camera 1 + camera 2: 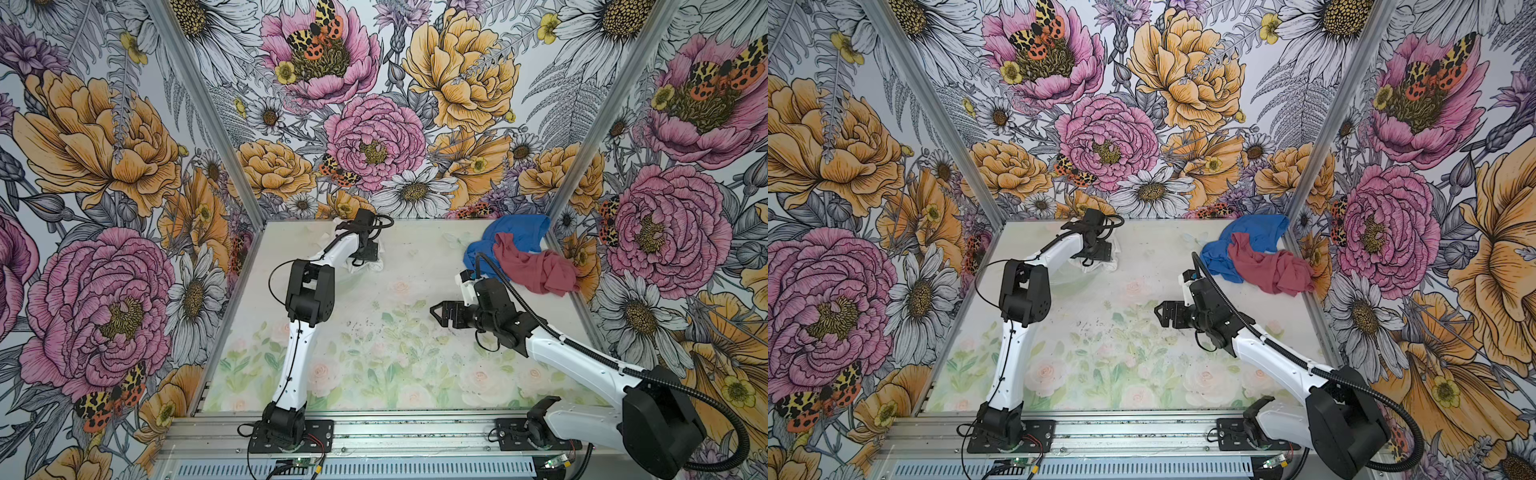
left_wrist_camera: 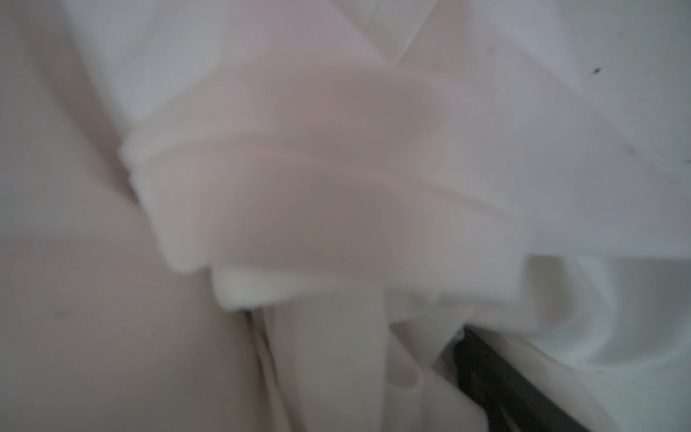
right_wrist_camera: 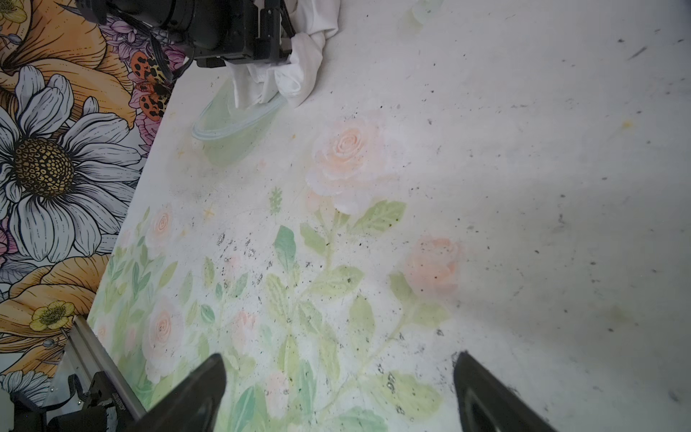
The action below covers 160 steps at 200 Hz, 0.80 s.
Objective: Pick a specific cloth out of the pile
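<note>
Top views both showed the cloth (image 1: 368, 268) upper-left on the desk (image 1: 374, 332), well apart from the pile (image 1: 528, 257) upper-right, left gripper (image 1: 366, 254) jaws apart over it, right gripper (image 3: 340, 359) apart and empty; pick looked done, only retreat left.

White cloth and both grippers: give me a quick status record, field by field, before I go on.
white cloth: crumpled at the table's far left, under the left gripper
pile: blue cloth and red cloth, far right corner, red lying on blue
cloth versus pile: apart, bare table between them
left gripper: jaws wide, down in the white cloth; hold unclear
right gripper: open, empty, over mid-table
</note>
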Available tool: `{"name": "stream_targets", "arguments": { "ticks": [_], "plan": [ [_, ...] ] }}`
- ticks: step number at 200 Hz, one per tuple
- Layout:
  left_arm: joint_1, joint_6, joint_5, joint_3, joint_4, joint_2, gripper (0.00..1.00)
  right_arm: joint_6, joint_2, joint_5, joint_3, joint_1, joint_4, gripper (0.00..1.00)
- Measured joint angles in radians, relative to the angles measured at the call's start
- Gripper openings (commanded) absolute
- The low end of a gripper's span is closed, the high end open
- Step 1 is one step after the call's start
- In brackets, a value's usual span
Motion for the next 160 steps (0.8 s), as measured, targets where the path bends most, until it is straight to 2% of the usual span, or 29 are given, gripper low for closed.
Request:
{"name": "stream_targets", "arguments": {
  "ticks": [16, 44, 60, 86, 103, 134, 160],
  "plan": [
    [0.011, 0.015, -0.001, 0.000, -0.015, 0.002, 0.79, 0.000, -0.006, 0.000, -0.003, 0.000, 0.000, 0.95],
    [0.054, 0.029, 0.010, -0.003, -0.045, 0.002, 0.43, 0.000, -0.009, 0.000, -0.005, 0.000, 0.000, 0.95],
    [0.094, 0.035, 0.029, -0.007, -0.043, 0.000, 0.27, 0.000, -0.011, 0.000, -0.005, 0.000, 0.000, 0.95],
    [0.183, 0.051, 0.066, -0.039, -0.035, -0.023, 0.19, 0.000, -0.017, 0.000, -0.008, 0.000, 0.000, 0.95],
    [0.251, 0.056, 0.072, -0.061, -0.033, -0.038, 0.21, 0.000, -0.018, 0.000, -0.010, 0.000, 0.000, 0.95],
    [0.330, 0.080, 0.071, -0.072, -0.042, -0.046, 0.45, 0.002, -0.018, 0.000, -0.010, 0.000, 0.000, 0.95],
    [0.338, 0.104, 0.068, -0.082, -0.051, -0.056, 0.59, 0.003, -0.022, 0.000, -0.010, 0.000, 0.000, 0.95]
  ]
}}
